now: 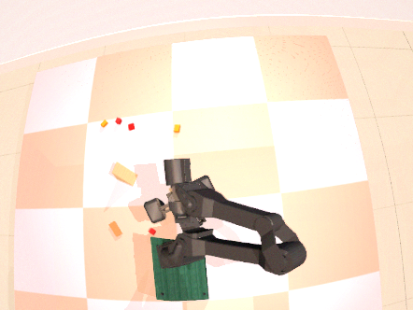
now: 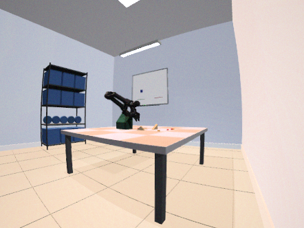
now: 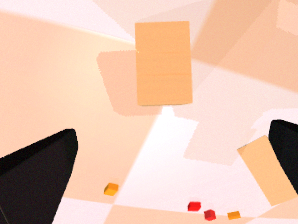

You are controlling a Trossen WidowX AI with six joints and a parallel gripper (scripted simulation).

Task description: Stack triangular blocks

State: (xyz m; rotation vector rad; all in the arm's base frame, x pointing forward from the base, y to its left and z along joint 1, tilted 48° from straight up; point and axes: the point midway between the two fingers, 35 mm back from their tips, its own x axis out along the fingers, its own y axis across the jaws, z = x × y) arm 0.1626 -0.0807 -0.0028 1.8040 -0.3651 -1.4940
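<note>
The hand [image 3: 169, 163] hangs wide and empty above the worktop [image 3: 40, 63]; one triangular block [image 3: 164, 63] lies ahead, the other [image 3: 269, 169] beside its right finger.

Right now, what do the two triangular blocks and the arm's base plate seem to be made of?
The triangular blocks look like pale, matte wood, though plain orange-tan faces leave that open. The base plate looks like green-stained wood: fine parallel grain lines, dull finish.
</note>
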